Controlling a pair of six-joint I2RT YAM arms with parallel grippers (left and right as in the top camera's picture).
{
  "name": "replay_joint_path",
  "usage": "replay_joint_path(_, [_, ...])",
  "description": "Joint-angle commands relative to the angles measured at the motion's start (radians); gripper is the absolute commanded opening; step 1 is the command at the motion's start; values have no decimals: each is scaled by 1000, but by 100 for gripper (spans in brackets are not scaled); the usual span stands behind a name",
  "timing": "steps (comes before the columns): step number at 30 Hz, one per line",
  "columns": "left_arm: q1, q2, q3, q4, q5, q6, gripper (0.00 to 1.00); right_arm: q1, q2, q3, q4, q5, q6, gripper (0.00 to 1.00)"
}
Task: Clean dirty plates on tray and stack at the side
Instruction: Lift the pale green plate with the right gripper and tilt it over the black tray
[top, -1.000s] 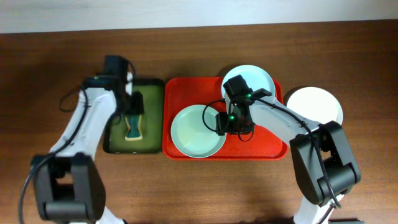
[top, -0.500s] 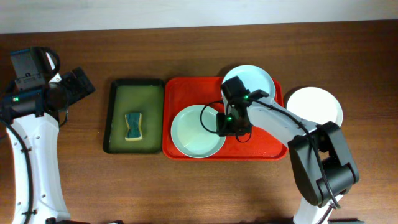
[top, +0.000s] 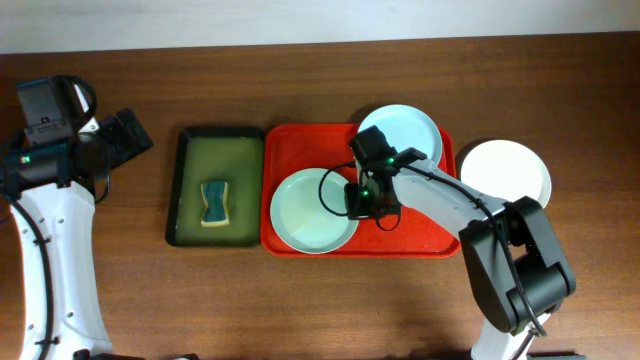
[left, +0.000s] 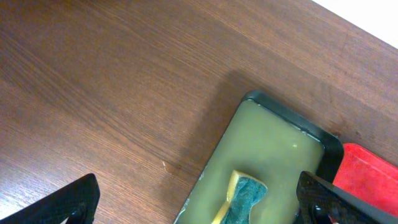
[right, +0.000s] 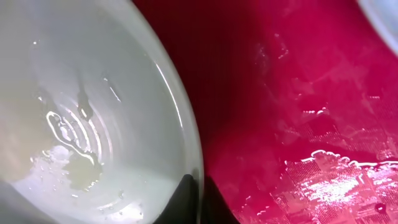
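Note:
On the red tray (top: 430, 236) a pale mint plate (top: 310, 212) lies at the front left, wet, with a faint yellowish smear (right: 74, 177). My right gripper (top: 358, 198) is shut on its right rim; in the right wrist view the fingertips (right: 198, 202) pinch the plate (right: 81, 112) edge, one inside, one over the tray (right: 298, 112). A second mint plate (top: 400, 130) sits at the tray's back right. A white plate (top: 505, 172) rests on the table right of the tray. My left gripper (top: 140, 142) hangs open and empty at the far left.
A dark green tray (top: 190, 215) holding a sponge (top: 214, 203) stands left of the red tray. The left wrist view shows the sponge (left: 245, 199) in the green tray (left: 273, 137) between my wide-spread fingers (left: 68, 202). Bare wooden table surrounds everything.
The left arm drew back from the green tray to the far left, leaving the sponge behind. The right gripper closed on the front plate's rim, and the plate shifted slightly left.

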Motion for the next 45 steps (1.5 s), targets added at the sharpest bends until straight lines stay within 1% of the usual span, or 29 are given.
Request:
replay_joint_path(1, [3, -3, 6, -2, -3, -13, 99, -21, -11, 34, -34, -107, -9, 4])
replay_joint_path(5, [3, -3, 6, -2, -3, -13, 100, -101, -33, 95, -105, -204, -14, 4])
replay_joint_path(7, [3, -3, 6, -2, -3, -13, 99, -120, -40, 109, -121, -266, -39, 4])
replay_joint_path(9, [3, -3, 6, -2, -3, -13, 99, -121, -42, 133, -144, -266, -39, 4])
replay_joint_path(10, [3, -3, 6, -2, -3, -13, 99, -121, -44, 186, -179, -265, -39, 4])
replay_joint_path(12, [3, -3, 6, -2, -3, -13, 99, -105, -44, 225, -133, -258, -27, 4])
replay_joint_path(14, [3, -3, 6, -2, -3, -13, 99, -69, -44, 232, -19, -158, 83, 4])
replay_joint_path(15, [3, -3, 6, -2, -3, -13, 99, -42, -44, 232, 32, -103, 115, 4])
replay_joint_path(17, [3, -3, 6, -2, -3, -13, 99, 52, -43, 232, 168, 75, 177, 4])
replay_joint_path(19, [3, -3, 6, -2, -3, -13, 100, 147, -32, 232, 279, 225, 183, 4])
replay_joint_path(20, [3, -3, 6, -2, -3, -13, 99, 173, -27, 232, 307, 273, 183, 4])
replay_joint_path(21, [3, -3, 6, -2, -3, -13, 99, 226, -13, 232, 354, 399, 182, 4])
replay_joint_path(22, [3, -3, 6, -2, -3, -13, 99, 257, -10, 232, 375, 483, 166, 4])
replay_joint_path(23, [3, -3, 6, -2, -3, -13, 99, 276, -10, 232, 397, 532, 131, 4])
replay_joint_path(24, [3, -3, 6, -2, -3, -13, 99, 295, -10, 232, 460, 555, 35, 4])
replay_joint_path(27, [3, -3, 6, -2, -3, -13, 99, 310, -10, 232, 555, 563, -127, 4])
replay_joint_path(28, [3, -3, 6, -2, -3, -13, 99, 321, -10, 232, 581, 639, -182, 4])
replay_joint_path(29, [3, -3, 6, -2, -3, -13, 100, 335, -10, 232, 616, 726, -281, 4])
replay_joint_path(30, [3, -3, 6, -2, -3, -13, 99, 346, -10, 233, 638, 753, -346, 4])
replay_joint_path(33, [3, -3, 6, -2, -3, -13, 99, 422, -10, 233, 794, 920, -635, 4])
replay_joint_path(35, [3, -3, 6, -2, -3, -13, 99, 471, -10, 233, 926, 1037, -853, 4])
replay_joint_path(37, [3, -3, 6, -2, -3, -13, 99, 516, -10, 233, 1092, 1108, -1085, 4])
replay_joint_path(38, [3, -3, 6, -2, -3, -13, 99, 530, -10, 233, 1160, 1117, -1157, 4])
replay_joint_path(40, [3, -3, 6, -2, -3, -13, 99, 537, -10, 233, 1202, 1121, -1184, 4])
replay_joint_path(45, [3, -3, 6, -2, -3, -13, 100, 537, -10, 232, 1201, 1124, -1183, 4])
